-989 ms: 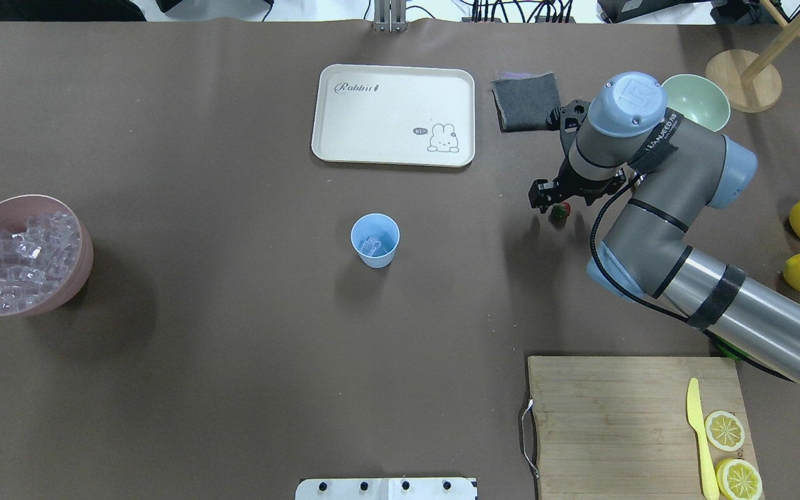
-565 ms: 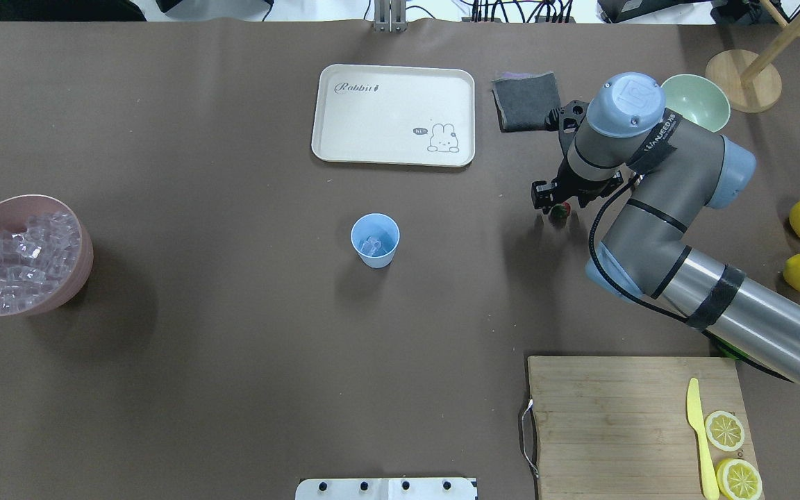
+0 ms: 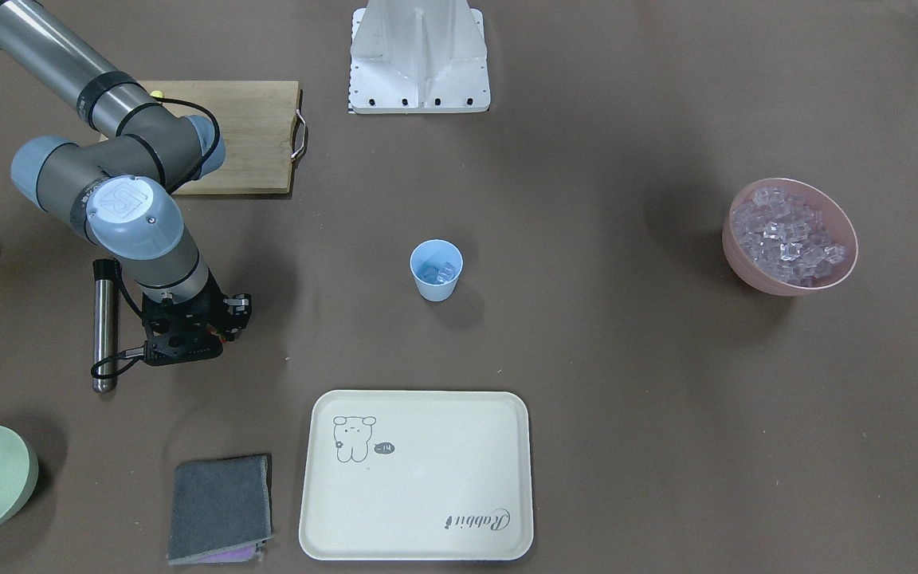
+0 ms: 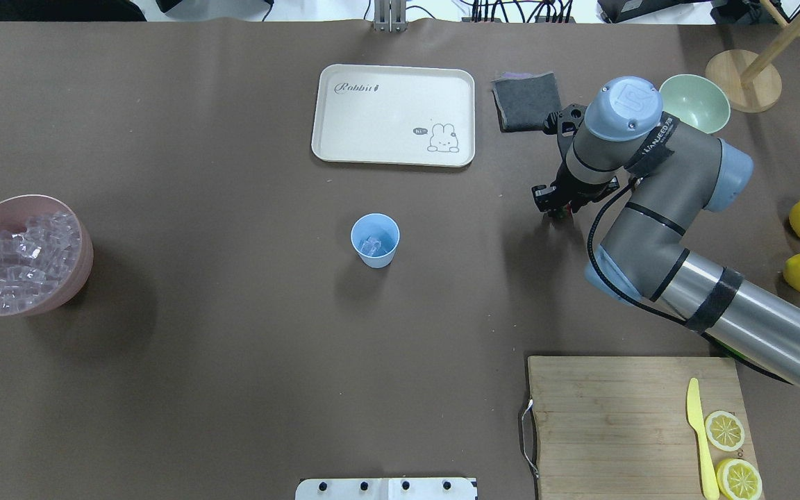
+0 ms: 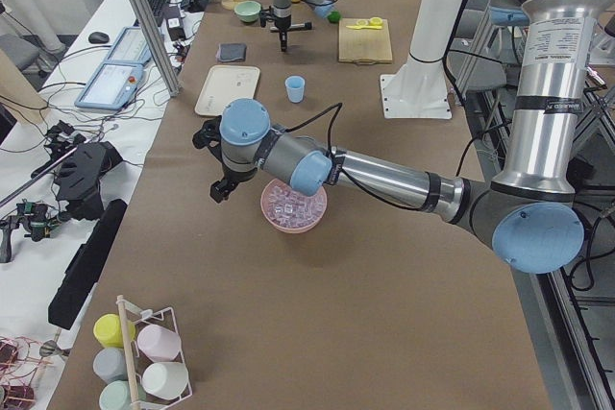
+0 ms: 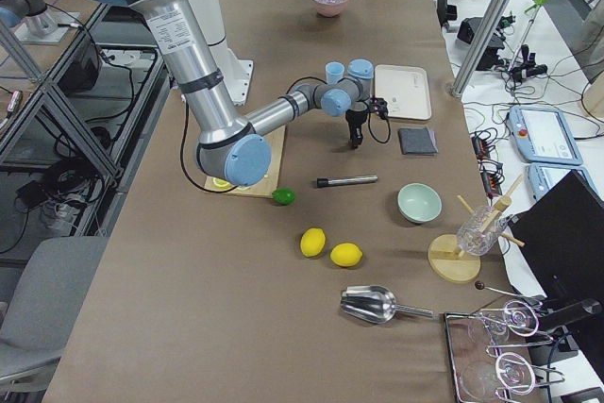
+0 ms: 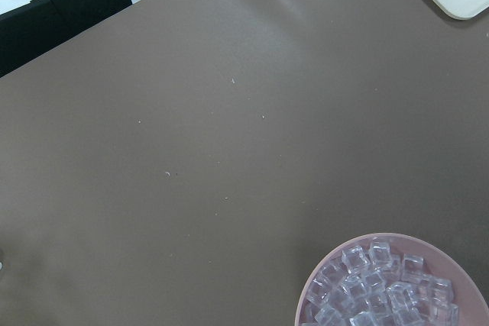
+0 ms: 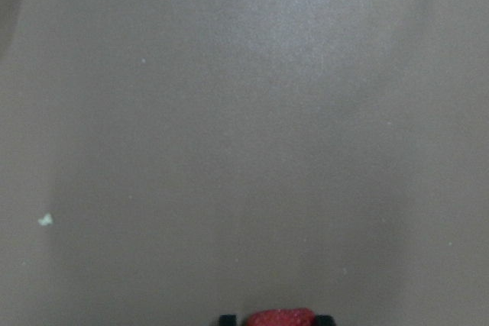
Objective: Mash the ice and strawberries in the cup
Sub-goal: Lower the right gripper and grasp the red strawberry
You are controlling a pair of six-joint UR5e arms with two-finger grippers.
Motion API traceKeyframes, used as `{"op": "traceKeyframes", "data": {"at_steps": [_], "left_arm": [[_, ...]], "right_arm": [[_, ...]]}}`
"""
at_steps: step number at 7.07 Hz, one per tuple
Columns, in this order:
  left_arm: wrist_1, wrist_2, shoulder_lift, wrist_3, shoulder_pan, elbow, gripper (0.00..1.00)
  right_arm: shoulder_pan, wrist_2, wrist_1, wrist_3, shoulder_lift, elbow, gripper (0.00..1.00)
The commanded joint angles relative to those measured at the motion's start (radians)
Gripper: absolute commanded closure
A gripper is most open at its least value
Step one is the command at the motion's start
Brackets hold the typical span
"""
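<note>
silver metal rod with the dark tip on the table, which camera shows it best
Exterior front-facing: the silver metal rod lies whole beside the right arm. Exterior right shows it small, exterior left too far to tell; overhead hides it under that arm; wrist views miss it.

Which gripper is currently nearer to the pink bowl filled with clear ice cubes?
Left. The left gripper is beside the pink bowl; the right gripper is far across the table, at the small red strawberry.
</note>
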Motion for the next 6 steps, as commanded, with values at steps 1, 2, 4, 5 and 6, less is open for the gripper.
{"op": "traceKeyframes", "data": {"at_steps": [1,2,4,5,6], "left_arm": [[0.0,0.002,-0.003,0.0,0.002,0.0,0.03],[0.0,0.002,-0.003,0.0,0.002,0.002,0.03],[0.0,-0.002,0.003,0.0,0.002,0.0,0.03],[0.0,-0.002,0.006,0.0,0.0,-0.006,0.03],[0.001,-0.004,0.011,0.0,0.002,-0.004,0.03]], "right_arm": [[0.001,0.001,0.0,0.0,0.003,0.004,1.0],[0.015,0.003,0.0,0.0,0.011,0.018,1.0],[0.082,0.055,-0.005,-0.002,0.011,0.096,1.0],[0.102,0.056,-0.002,-0.002,0.015,0.139,1.0],[0.11,0.058,0.0,0.0,0.038,0.179,1.0]]}}
